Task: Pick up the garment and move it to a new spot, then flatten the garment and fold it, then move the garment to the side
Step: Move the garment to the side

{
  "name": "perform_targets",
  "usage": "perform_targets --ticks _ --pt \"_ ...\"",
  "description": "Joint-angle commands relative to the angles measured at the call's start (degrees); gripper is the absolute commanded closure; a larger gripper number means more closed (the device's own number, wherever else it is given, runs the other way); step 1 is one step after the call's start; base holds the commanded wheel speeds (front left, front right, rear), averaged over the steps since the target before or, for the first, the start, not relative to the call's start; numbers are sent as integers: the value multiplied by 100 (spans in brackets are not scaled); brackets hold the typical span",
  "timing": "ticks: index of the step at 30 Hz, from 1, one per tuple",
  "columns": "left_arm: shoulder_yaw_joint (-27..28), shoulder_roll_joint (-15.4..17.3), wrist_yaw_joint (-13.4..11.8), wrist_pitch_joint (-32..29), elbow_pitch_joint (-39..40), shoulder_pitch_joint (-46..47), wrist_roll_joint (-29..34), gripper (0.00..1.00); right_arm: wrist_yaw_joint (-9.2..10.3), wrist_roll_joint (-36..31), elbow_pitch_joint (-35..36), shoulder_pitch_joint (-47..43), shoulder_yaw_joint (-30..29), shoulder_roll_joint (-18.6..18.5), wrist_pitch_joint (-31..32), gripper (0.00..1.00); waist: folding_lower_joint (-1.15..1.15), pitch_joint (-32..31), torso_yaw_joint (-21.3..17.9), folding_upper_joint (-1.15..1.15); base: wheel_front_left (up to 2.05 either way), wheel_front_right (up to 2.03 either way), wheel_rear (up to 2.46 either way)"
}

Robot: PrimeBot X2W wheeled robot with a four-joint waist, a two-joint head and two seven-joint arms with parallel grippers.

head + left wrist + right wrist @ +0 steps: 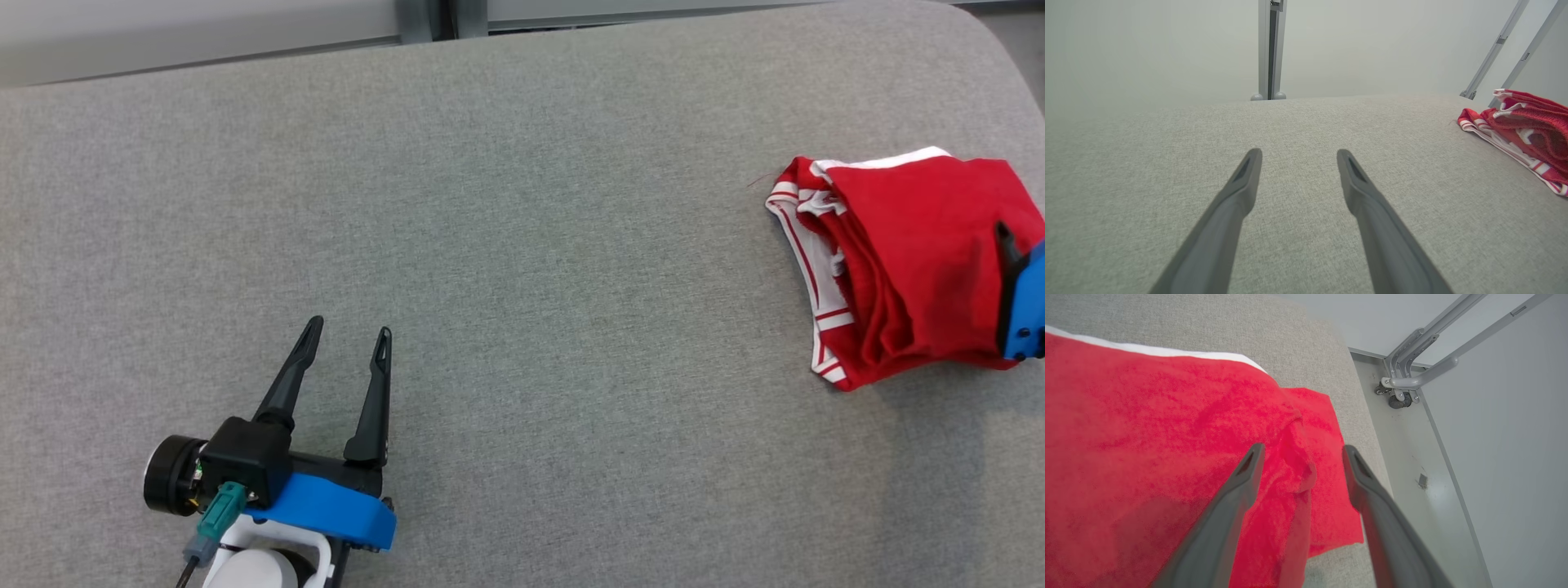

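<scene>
L gripper (349, 328) sits low-left over the grey padded table (522, 204), fingers spread above bare fabric; its wrist cam shows the same. The folded red garment (906, 261) lies well apart at the table's right edge, w/ white-striped trim on its left side. R gripper (1303, 446) is over the garment's right part, fingers released, a raised red crease btwn them, not pinched. R wrist cam adds the floor and a castered metal frame (1404, 384) past the edge. L wrist cam adds an upright post (1269, 49) behind the table.

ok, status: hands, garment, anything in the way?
Left hand open, empty, over bare grey surface. Right hand open, fingers straddling a ridge of the red garment. Garment bunched in folds near the surface's right edge. No obstruction seen.
</scene>
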State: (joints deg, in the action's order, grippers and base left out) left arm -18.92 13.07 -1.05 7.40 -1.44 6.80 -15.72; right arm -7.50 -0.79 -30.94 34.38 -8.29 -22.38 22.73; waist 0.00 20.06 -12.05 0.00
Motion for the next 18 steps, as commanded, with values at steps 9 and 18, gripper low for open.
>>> perform_targets --ticks 9,18 --pt "77 31 -73 71 -115 -39 -133 0 2 -35 142 202 101 535 -585 0 0 -376 -95 0 0 0 0" --pt "399 -15 -133 328 -563 -102 -491 0 2 251 354 35 374 1135 -1347 0 0 -939 214 0 0 0 0"
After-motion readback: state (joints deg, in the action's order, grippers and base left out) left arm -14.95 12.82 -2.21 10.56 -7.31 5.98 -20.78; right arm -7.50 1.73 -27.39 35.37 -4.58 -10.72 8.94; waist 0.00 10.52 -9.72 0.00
